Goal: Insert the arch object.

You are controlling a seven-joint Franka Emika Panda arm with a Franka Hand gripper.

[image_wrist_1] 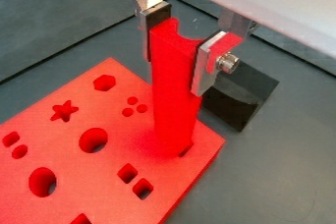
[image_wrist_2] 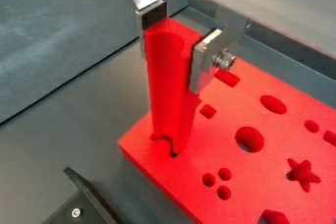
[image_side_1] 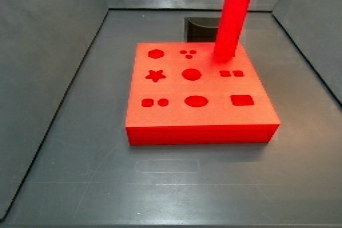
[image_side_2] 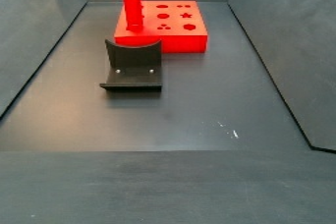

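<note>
The gripper (image_wrist_1: 184, 39) is pinching the tall red post (image_wrist_1: 171, 90), which stands in the red board (image_wrist_1: 79, 140). The arch block (image_wrist_1: 245, 98) sits untouched, right of frame behind the board. A tilted post could jam or drag the board.

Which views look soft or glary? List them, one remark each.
Both wrist views: soft throughout, with the gripper closed on the red post, whose faces merge into flat red. A side view: red board oversaturated, arch object lost in dark. A side view: sharper, even light, fixture crisp.
</note>
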